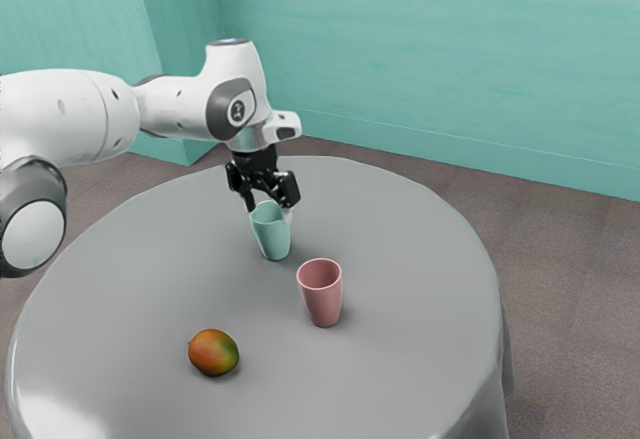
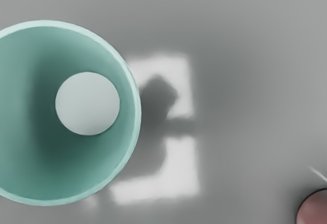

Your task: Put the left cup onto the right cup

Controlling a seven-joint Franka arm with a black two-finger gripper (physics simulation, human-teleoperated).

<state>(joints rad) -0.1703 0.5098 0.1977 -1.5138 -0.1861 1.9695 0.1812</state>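
- Teal cup [image 1: 271,234], the left one that I have to move, is near the middle of the desk [image 1: 430,259]. It is mouth up, directly under my jaws.
- My arm [image 1: 170,104] comes in from the exterior view's left and bends steeply down at the wrist, so the jaws hang straight over the cup's rim. I judge this is for a grip from above, which leaves the tapered foot free to drop into another cup.
- A mango [image 1: 213,352] lies toward the desk's near edge, well apart from both cups. It has no part in the job and is off the line between them.
- My jaws are level with the teal cup's rim, seemingly one on each side of it. The contact is too hard to read from the side, so I cannot tell whether they are clenched on the cup or standing released around it.
- The wrist view looks straight down into the teal cup: smooth walls, a pale round bottom, nothing in it. I judge nothing can spill on the way across.
- The pink cup [image 1: 320,292], the right one and my target, stands upright with its mouth open. It is near the teal cup, toward the exterior view's right and nearer the front, and the two do not touch.
- What I can see of the pink cup's inside is bare, so it should be able to take the teal cup's foot. That will mean lifting clear of the pink rim and lowering centred over it.
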